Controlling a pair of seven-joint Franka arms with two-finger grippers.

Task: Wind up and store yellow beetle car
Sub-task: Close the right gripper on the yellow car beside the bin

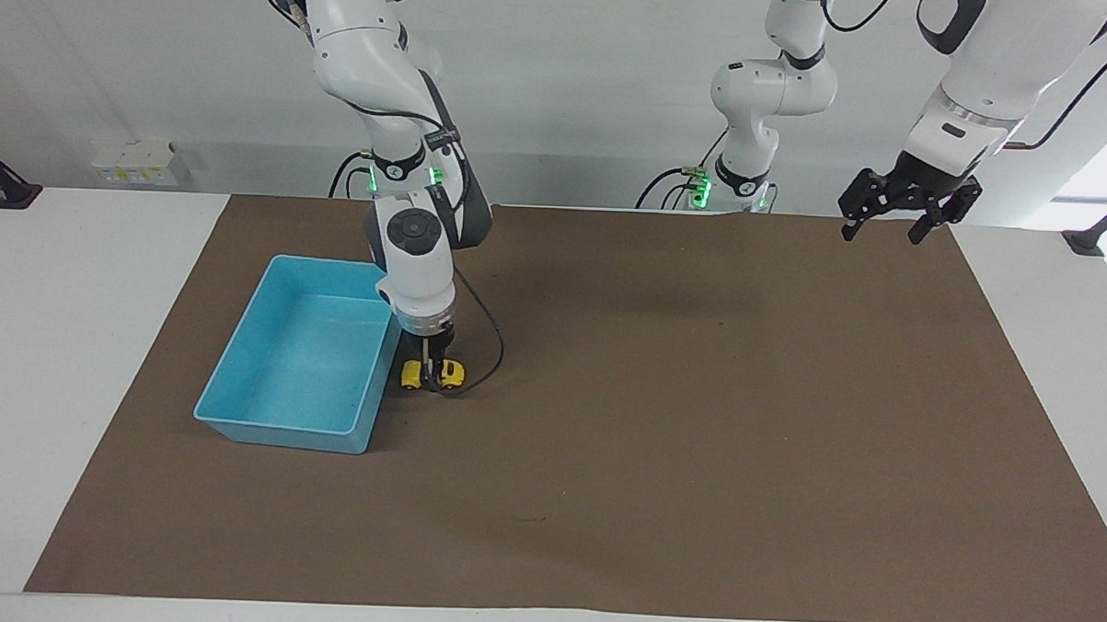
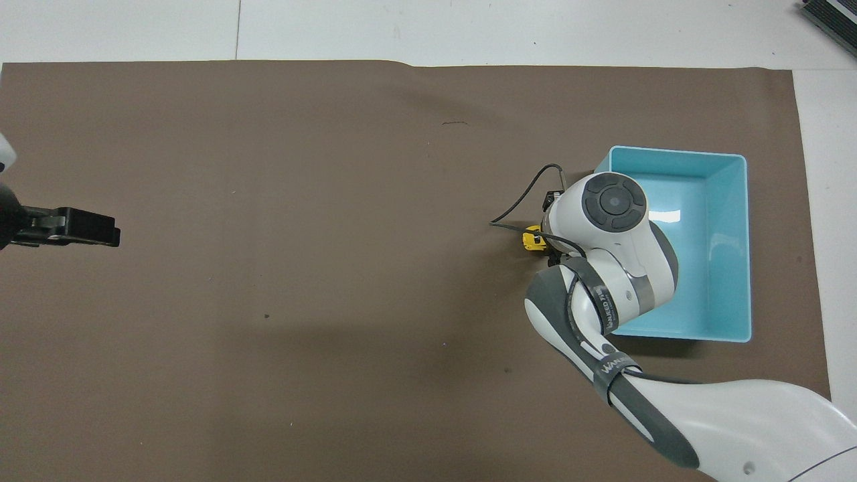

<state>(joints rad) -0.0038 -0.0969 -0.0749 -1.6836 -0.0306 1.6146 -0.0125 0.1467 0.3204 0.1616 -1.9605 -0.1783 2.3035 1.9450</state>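
Observation:
The yellow beetle car sits low on the brown mat, close beside the blue bin's wall that faces the left arm's end. My right gripper points straight down and is shut on the car, with dark fingers on either side of its body. In the overhead view only a yellow sliver of the car shows past the right wrist, which hides the gripper. The bin holds nothing. My left gripper waits open and high over the mat's edge at the left arm's end; it also shows in the overhead view.
A brown mat covers most of the white table. A black cable loops from the right wrist down beside the car. A small dark mark lies on the mat farther from the robots than the bin.

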